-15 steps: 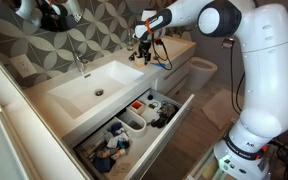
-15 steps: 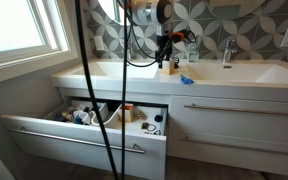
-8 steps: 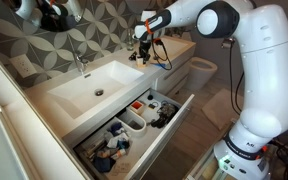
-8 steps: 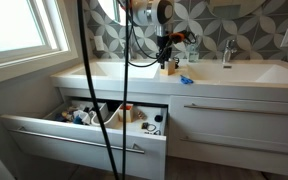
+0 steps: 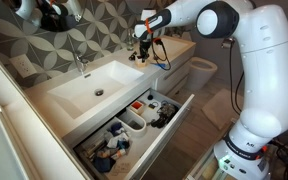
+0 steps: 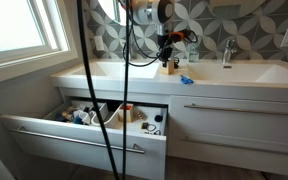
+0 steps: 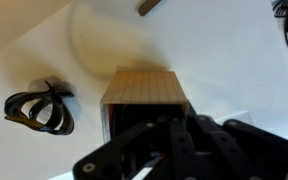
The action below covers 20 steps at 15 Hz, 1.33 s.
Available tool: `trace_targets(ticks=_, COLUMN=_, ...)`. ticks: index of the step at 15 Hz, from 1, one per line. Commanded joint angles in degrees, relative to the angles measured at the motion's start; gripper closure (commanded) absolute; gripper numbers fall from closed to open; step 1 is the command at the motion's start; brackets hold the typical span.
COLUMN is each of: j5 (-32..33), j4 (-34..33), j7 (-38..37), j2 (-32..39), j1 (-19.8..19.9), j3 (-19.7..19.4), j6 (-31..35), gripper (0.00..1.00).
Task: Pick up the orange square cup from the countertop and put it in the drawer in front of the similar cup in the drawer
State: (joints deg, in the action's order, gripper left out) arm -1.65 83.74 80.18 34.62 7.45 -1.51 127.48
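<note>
Gripper (image 5: pixel 142 52) low over white countertop (image 7: pixel 244 60), orange square cup (image 7: pixel 144 92) at its blurred fingers, grasp impossible to tell, coiled black cable (image 7: pixel 41 108) beside, drawer (image 5: pixel 169 136) open.

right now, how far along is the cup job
Done: the drawer stands open, with the similar cup visible inside. In hand: the gripper is at the orange square cup on the countertop; whether it has closed on it is unclear. Left: lift, carry, and set it in front of the similar cup.
</note>
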Motion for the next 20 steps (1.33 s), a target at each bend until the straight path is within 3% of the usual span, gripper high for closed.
trace_targets(ticks=1, j5=1.99, j4=-2.62, j7=-2.98, j2=1.23, j1=0.48, j3=0.54, j6=-2.00, gripper=0.98)
trace_targets(ticks=4, j5=2.02, j4=-1.27, j7=-4.10, j2=-0.28, j1=0.40, j3=0.81, j6=-2.64, gripper=0.98)
trace_targets(ticks=10, j5=2.31, j4=8.53, j7=-3.74, j2=-9.84, j1=-0.32, j3=1.66, j6=-3.45, gripper=0.98)
trace_targets(ticks=20, j5=1.34, j4=36.35, j7=-2.39, j2=-33.38, j1=-3.34, j3=3.50, j6=-0.12, gripper=0.98)
